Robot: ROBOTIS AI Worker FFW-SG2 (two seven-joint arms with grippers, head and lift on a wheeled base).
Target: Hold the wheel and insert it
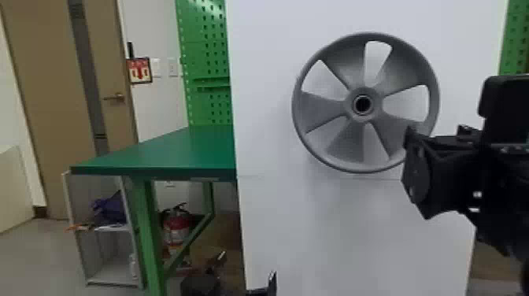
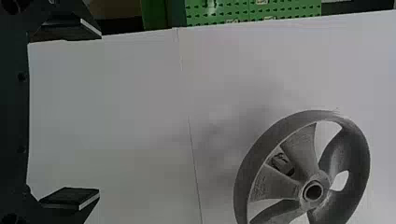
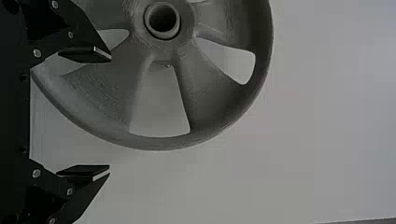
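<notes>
One purple bundle (image 1: 110, 209) in an open grey cabinet (image 1: 113, 277). Spread jaws on the left gripper (image 1: 245, 271), low before a white panel (image 1: 354, 232), and on the right gripper (image 1: 419, 173), jutting in from the side near the grey wheel (image 1: 348, 143), upright against the panel.

A green workbench (image 1: 157, 153) meets the left edge of a tall white panel (image 1: 267, 118), with green pegboard (image 1: 206, 59) rising behind and more past the panel's upper right corner. A fire extinguisher (image 1: 176, 228) stands under the bench, and a gray shelf unit (image 1: 96, 254) under its left corner. Farther left, a brown door (image 1: 47, 98) adjoins a pale wall (image 1: 159, 106) above gray floor (image 1: 31, 252).
</notes>
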